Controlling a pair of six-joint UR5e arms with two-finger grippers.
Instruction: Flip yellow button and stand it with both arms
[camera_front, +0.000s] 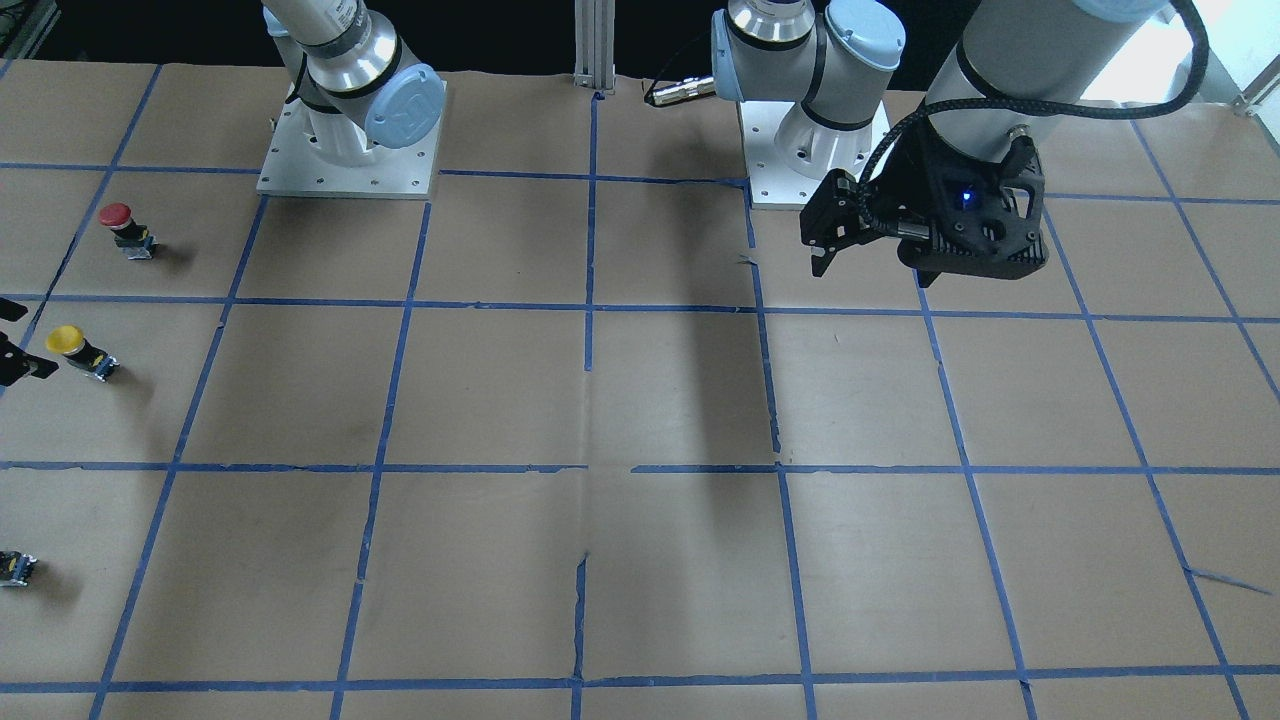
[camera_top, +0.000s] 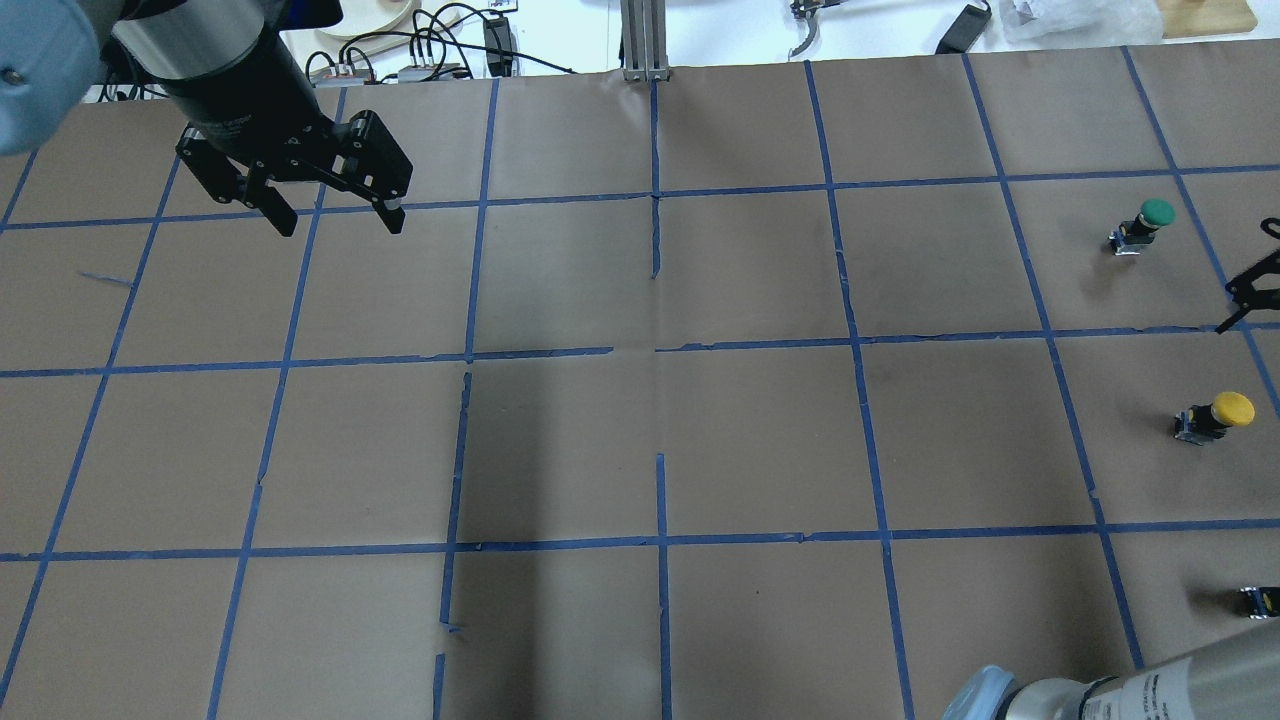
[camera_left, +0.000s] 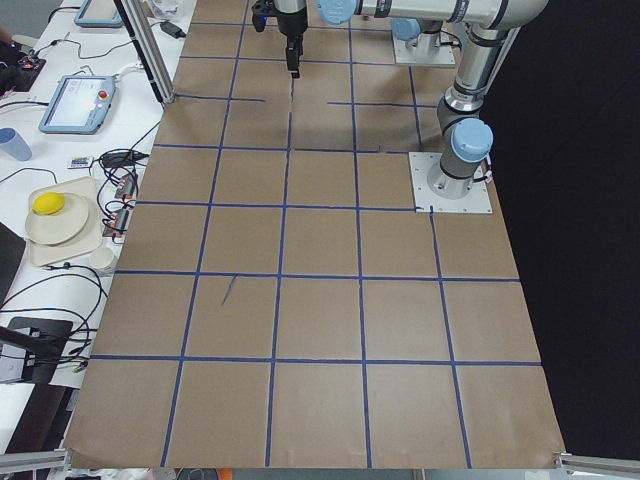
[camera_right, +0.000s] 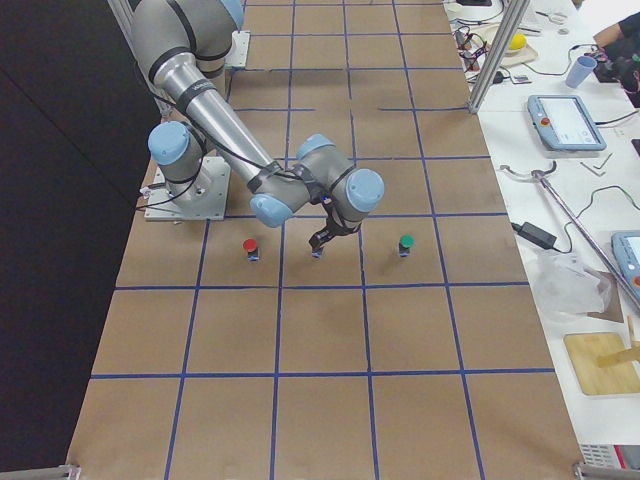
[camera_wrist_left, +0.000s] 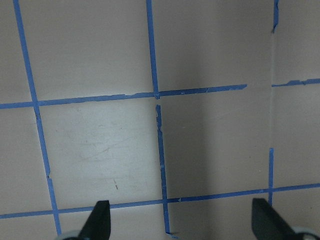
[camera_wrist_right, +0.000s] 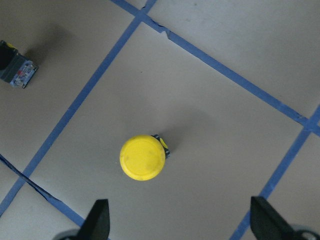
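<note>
The yellow button (camera_wrist_right: 142, 157) stands on the brown paper with its round yellow cap up and its dark block underneath. It also shows in the front view (camera_front: 80, 350) and the overhead view (camera_top: 1215, 414). My right gripper (camera_wrist_right: 182, 226) hangs above it with its black fingers wide apart and empty, and it touches nothing. Only its finger ends show at the overhead view's right edge (camera_top: 1254, 268). My left gripper (camera_top: 330, 212) is open and empty, high over the far left of the table and far from the button. Its wrist view shows only bare paper.
A red-capped button (camera_front: 125, 229) and a green-capped button (camera_top: 1145, 224) stand on either side of the yellow one. Blue tape lines grid the paper. The arm bases (camera_front: 345, 150) stand at the robot's side.
</note>
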